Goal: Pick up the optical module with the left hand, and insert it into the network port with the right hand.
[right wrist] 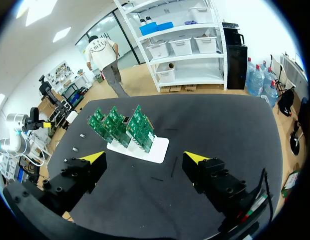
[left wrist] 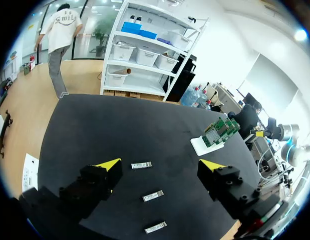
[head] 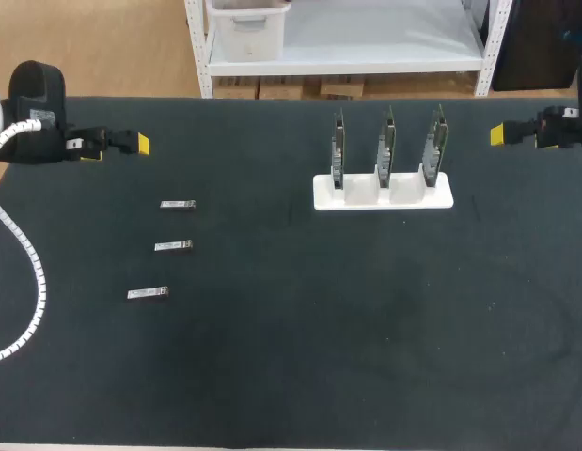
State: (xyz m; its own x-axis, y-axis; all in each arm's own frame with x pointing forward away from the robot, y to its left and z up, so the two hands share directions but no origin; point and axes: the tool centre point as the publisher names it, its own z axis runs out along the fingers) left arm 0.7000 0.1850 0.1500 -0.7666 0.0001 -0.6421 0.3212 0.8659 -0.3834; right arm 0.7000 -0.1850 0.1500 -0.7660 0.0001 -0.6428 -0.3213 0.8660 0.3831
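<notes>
black table (head: 300,376) fills nearly the whole head view.

left arm (head: 35,111) in from the upper left of the frame, a white ribbed cable sleeve (head: 32,282) looping down the left edge. left gripper (left wrist: 161,165) hangs above the table, fingers spread wide, nothing between them.

right arm (head: 563,127) in from the upper right corner. right gripper (right wrist: 144,158) also above the table, fingers wide apart, holding nothing.

white stand (head: 383,194) right of centre in the upper half, flat on the table. three green network cards (head: 385,148) upright in its slots, side by side, parallel.

three optical modules, small and silver, lie flat in the left half, well apart from the stand: upper (head: 178,204), middle (head: 173,246), lower (head: 148,294). they form a loose column, the lowest set a little further left. none touches another; none is touched by either gripper. in the left wrist view all three lie ahead of and between the open fingers.
</notes>
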